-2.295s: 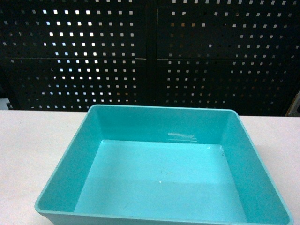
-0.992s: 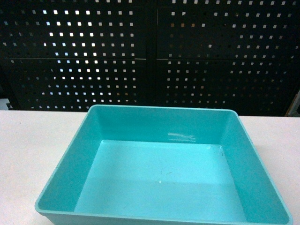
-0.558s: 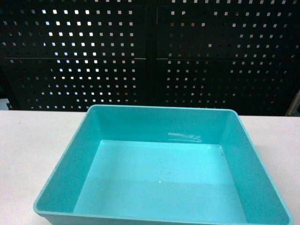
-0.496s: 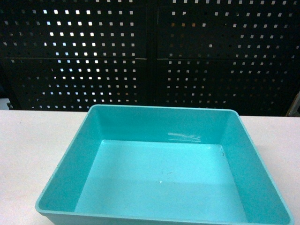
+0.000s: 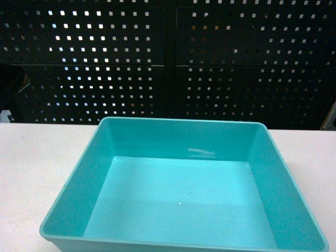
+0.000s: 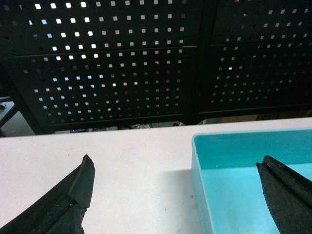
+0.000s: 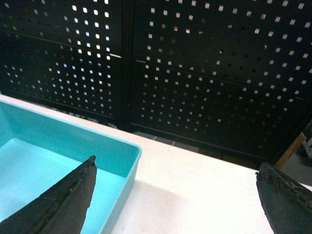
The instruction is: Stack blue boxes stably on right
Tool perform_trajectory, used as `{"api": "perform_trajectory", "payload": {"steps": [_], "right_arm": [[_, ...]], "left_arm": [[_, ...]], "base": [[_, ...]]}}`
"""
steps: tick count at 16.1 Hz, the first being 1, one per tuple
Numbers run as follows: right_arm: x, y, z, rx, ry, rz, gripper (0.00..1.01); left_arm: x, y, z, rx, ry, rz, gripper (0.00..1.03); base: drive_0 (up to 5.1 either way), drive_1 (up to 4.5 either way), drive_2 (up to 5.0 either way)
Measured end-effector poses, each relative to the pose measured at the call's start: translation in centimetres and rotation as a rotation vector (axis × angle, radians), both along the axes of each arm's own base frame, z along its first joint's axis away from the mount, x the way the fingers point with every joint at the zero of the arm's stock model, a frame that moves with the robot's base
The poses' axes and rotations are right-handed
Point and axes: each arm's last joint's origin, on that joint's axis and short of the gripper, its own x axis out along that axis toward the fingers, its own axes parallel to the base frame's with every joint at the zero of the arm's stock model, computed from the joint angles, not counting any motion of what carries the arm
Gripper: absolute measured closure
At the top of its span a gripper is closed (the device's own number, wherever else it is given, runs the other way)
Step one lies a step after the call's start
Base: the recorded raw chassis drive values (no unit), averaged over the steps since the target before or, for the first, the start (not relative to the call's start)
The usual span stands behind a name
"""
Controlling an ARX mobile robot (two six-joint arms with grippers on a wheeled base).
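One of the blue boxes, a light-turquoise tub (image 5: 178,137), stands empty on the white table (image 5: 31,157) and fills the lower middle of the head view. Part of my left gripper shows at the left edge of the head view. In the left wrist view my left gripper (image 6: 174,161) is open, its fingers set either side of the tub's left wall (image 6: 196,161), one over the table and one over the tub's inside. In the right wrist view my right gripper (image 7: 176,163) is open across the tub's right wall (image 7: 130,168). Neither gripper holds anything.
A black perforated panel (image 5: 168,58) runs along the far edge of the table. White tabletop lies bare to the left (image 6: 122,165) and to the right (image 7: 195,195) of the tub. A wooden strip (image 7: 291,148) shows at the far right beyond the table.
The tub stands where it was. My left gripper now covers part of the perforated panel at the left edge of the head view.
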Motion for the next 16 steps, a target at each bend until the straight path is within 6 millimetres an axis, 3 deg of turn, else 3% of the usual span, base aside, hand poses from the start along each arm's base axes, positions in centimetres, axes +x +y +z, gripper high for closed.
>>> {"api": "perform_trajectory", "payload": {"steps": [4, 8, 13, 16], "right_arm": [[5.7, 1.4, -1.0, -0.075, 0.175, 0.09, 0.03], [9.9, 2.9, -1.1, -0.104, 0.262, 0.14, 0.03], [11.1, 4.4, -3.7, -0.102, 0.412, 0.204, 0.03], [11.3, 4.6, -4.2, -0.108, 0.421, 0.204, 0.03]], "left_arm": [[6.1, -0.7, 0.0, 0.022, 0.187, -0.03, 0.05], [9.8, -2.1, 0.5, 0.024, 0.277, -0.076, 0.05], [11.8, -3.3, -2.1, 0.054, 0.403, -0.081, 0.05], [12.2, -3.5, -2.7, 0.06, 0.42, -0.076, 0.05]], "base": [[0.0, 0.0, 0.0], [0.0, 0.0, 0.0], [0.0, 0.0, 0.0], [0.0, 0.0, 0.0]]}}
